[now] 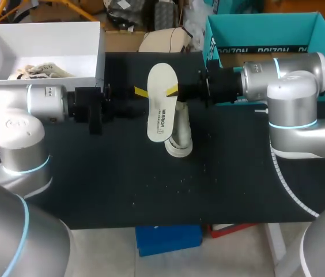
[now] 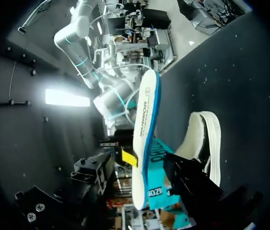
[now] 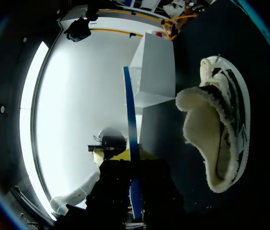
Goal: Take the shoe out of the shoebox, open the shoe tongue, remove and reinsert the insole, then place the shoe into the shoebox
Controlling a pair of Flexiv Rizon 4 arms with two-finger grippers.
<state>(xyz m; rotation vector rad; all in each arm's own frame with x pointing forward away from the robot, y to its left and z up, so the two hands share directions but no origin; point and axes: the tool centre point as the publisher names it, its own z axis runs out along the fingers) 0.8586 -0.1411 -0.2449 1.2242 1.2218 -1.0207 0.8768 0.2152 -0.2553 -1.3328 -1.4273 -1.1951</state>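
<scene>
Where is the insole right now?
Head view, table's middle: the insole hangs above the shoe, held by the right gripper, with the left gripper beside it.

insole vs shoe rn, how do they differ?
The insole is held up off the table in the right gripper; the shoe lies loose on the table. The insole is thin, flat and blue-backed; the shoe is bulky with a fleecy lining. Both are mostly white.

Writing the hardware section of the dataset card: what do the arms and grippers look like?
Left arm and right arm: rounded silver-grey links, glowing light-blue rings at the joints, black wrist sections. Left gripper and right gripper: black, two fingers each, bright yellow tips.
</scene>
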